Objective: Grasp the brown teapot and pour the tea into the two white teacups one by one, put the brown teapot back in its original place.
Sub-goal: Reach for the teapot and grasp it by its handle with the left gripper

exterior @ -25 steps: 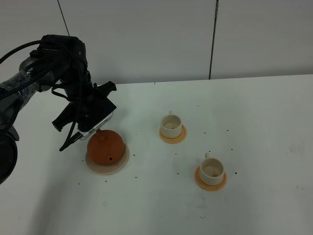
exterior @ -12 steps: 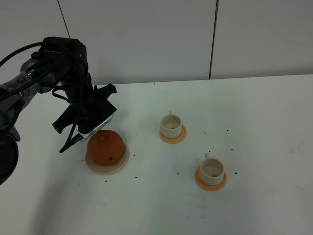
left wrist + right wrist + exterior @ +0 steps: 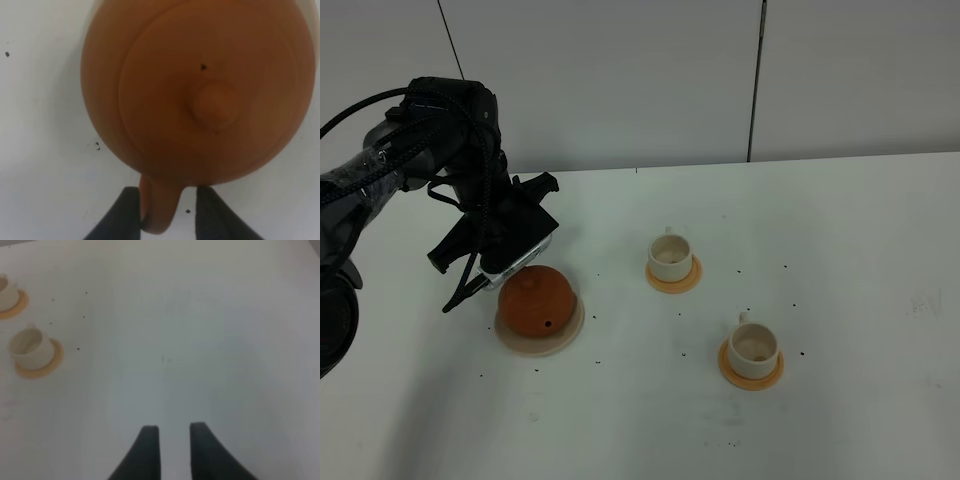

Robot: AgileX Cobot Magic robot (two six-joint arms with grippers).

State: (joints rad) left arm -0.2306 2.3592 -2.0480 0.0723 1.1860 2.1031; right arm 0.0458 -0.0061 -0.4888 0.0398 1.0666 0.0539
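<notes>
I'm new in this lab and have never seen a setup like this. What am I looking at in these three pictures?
This is a robot with two arms, each ending in a two-finger gripper. The wide picture comes from a camera mounted high over the white table; the other two come from cameras on the wrists, looking along the fingers. On the table stand a brown teapot on a beige coaster and two white teacups, the farther cup and the nearer cup, each on an orange coaster. The left gripper has its fingers either side of the teapot's handle, not clamped yet. The right gripper hangs over the table, fingers apart, holding nothing.
</notes>
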